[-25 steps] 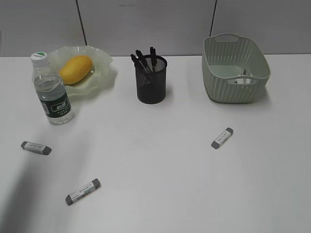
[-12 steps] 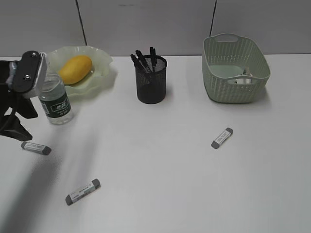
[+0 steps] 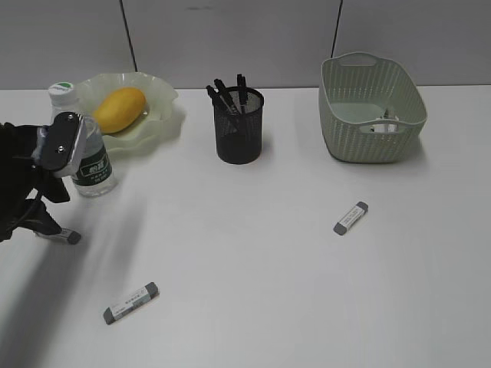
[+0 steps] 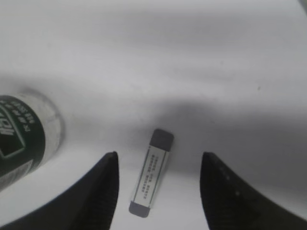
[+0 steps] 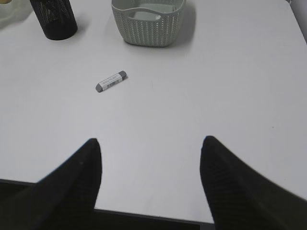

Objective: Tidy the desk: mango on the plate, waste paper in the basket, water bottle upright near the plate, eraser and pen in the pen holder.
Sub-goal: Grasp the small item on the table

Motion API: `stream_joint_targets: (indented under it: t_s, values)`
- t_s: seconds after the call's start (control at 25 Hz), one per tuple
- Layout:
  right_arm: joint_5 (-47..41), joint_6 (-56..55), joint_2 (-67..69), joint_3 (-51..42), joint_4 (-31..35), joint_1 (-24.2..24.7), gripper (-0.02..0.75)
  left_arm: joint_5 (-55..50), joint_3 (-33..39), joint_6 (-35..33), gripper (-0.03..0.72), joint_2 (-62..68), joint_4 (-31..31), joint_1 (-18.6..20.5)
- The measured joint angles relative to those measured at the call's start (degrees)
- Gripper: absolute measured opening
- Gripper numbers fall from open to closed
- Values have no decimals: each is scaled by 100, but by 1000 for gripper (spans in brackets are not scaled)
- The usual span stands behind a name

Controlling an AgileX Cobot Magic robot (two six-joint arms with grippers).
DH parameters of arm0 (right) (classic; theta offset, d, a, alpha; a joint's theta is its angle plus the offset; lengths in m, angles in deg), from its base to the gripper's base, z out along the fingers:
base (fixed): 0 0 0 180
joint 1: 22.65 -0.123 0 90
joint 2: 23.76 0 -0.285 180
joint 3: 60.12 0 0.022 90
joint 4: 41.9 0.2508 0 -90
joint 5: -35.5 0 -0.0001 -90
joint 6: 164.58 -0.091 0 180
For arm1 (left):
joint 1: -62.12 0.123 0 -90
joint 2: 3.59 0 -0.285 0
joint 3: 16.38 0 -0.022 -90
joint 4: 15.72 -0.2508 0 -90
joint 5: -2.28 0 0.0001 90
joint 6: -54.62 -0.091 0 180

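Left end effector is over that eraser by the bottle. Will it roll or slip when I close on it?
The eraser looks like a flat-sided bar lying on the desk, so rolling seems unlikely. Its paper sleeve may be a bit slick. It lies lengthwise between the open left end effector fingers, so closing should meet its long sides. The water bottle stands close by and could tip if bumped.

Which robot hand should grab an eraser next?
Probably the left hand. It hangs open right over the left eraser, which lies between its fingers beside the bottle. The right hand is open too, but its nearest eraser lies well ahead of it on the desk.
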Motion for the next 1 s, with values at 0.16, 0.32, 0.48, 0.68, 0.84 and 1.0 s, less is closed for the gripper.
stream_joint_targets:
  t_s: [0.16, 0.32, 0.48, 0.68, 0.84, 1.0]
  values:
    - [0, 0, 0, 0, 0, 0, 510, 4, -17, 0, 414, 59, -146, 94]
    - [0, 0, 0, 0, 0, 0, 510, -77, -22, 0, 412, 174, -243, 141]
    - [0, 0, 0, 0, 0, 0, 510, -97, -28, 0, 425, 479, -399, 141]
    - [0, 0, 0, 0, 0, 0, 510, 84, -28, 0, 508, 716, -564, 141]
    - [0, 0, 0, 0, 0, 0, 510, 251, -62, 0, 529, 742, -671, 141]
    - [0, 0, 0, 0, 0, 0, 510, 272, -191, 0, 529, 807, -735, 141]
